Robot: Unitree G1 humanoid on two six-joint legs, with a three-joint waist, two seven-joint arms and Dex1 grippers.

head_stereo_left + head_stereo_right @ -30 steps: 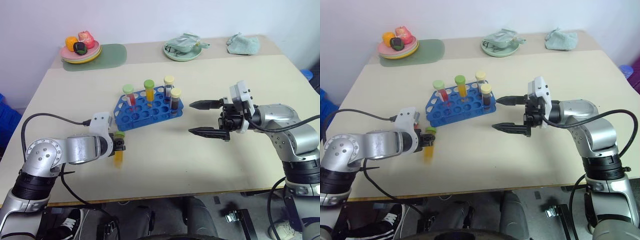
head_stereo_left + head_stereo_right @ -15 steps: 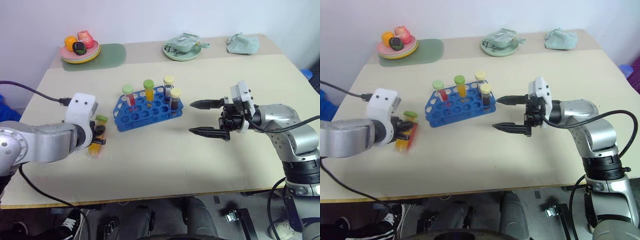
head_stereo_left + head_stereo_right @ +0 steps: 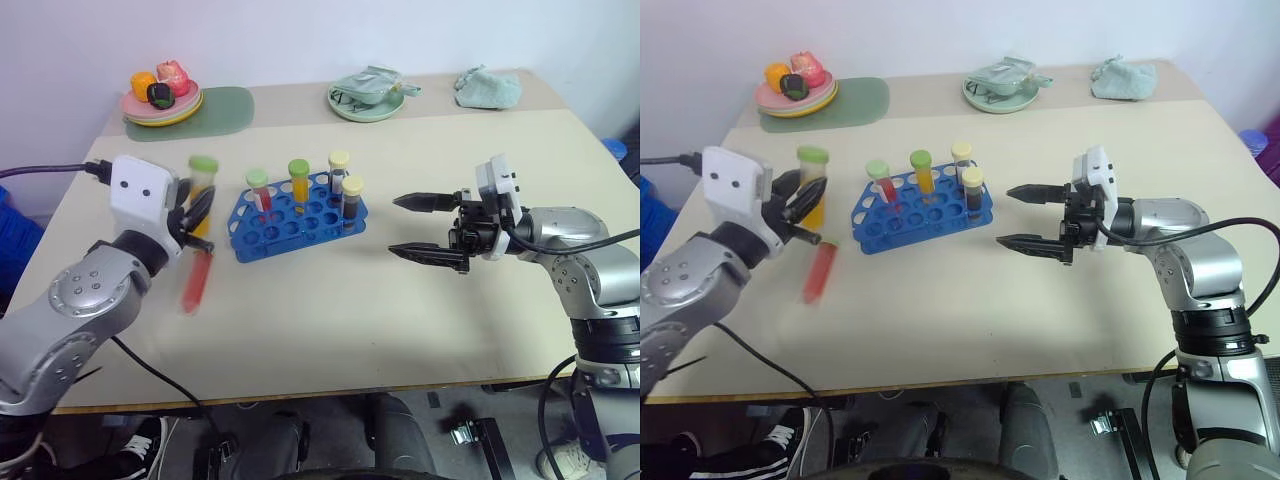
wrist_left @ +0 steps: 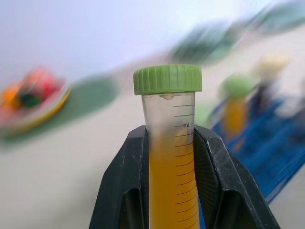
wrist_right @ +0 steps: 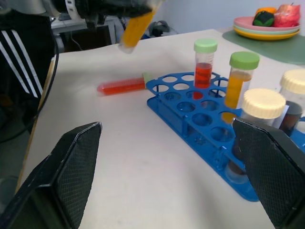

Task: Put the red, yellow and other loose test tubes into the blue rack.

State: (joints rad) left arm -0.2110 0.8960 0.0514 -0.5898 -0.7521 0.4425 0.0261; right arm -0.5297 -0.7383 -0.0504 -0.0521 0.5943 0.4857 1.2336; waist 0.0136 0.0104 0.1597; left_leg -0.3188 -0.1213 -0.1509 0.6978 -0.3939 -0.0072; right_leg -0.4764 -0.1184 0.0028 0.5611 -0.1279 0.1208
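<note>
Left pincer (image 3: 800,205) grips a yellow tube (image 3: 812,187) upright beside the rack (image 3: 920,205); right pincer (image 3: 1032,217) gapes empty. Best kept vertical over a free hole, then lowered.

Blue rack (image 5: 200,114) sits at right on the counter (image 5: 119,157), with a red tube (image 5: 204,67), an orange tube (image 5: 237,78) and two cream-capped ones (image 5: 257,119) upright in it. Another red tube (image 5: 121,86) lies flat beside it, cap near the rack. Upper left, a yellow tube (image 5: 136,28) hangs tilted from the other gripper (image 5: 112,7). Plate of fruit (image 5: 267,26) upper right.

The left hand (image 4: 172,191) covers the yellow tube's (image 4: 172,157) lower sides; the blue rack (image 4: 271,162) behind is blurred.
</note>
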